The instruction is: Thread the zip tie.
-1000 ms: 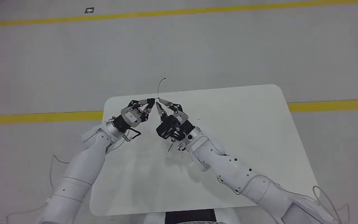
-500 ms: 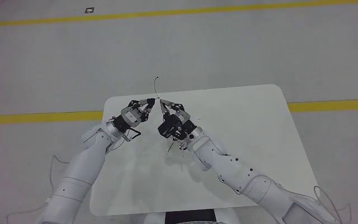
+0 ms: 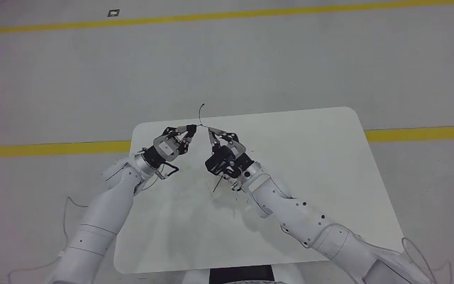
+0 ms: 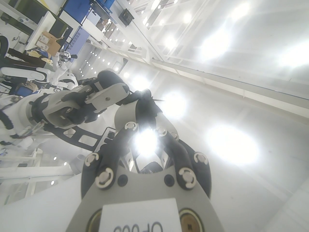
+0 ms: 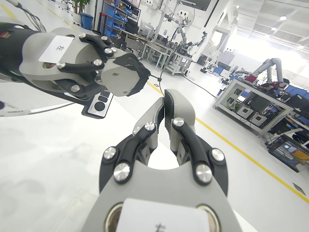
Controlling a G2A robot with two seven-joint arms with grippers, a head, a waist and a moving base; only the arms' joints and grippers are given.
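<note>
A thin black zip tie [image 3: 202, 113] is held in the air over the far edge of the white table [image 3: 319, 149], its free end curling up past the grippers. In the top view my left gripper [image 3: 188, 132] and right gripper [image 3: 212, 132] face each other, tips a short way apart, each shut on the tie. In the right wrist view the tie [image 5: 159, 80] runs from the left gripper [image 5: 135, 78] to my own right gripper [image 5: 164, 98], whose pads press together on it. In the left wrist view my left gripper [image 4: 144, 97] pinches the tie, with a short tip [image 4: 159, 100] sticking out.
Both arms hover near the table's far left edge [image 3: 213, 118]. The tabletop to the right and toward the front is bare white surface. Grey floor with yellow lines [image 3: 213, 15] lies beyond the table.
My right gripper has shifted slightly to the right, widening the gap to the left one. The tie's free end has swung and now sits a little lower. The left gripper has stayed put.
</note>
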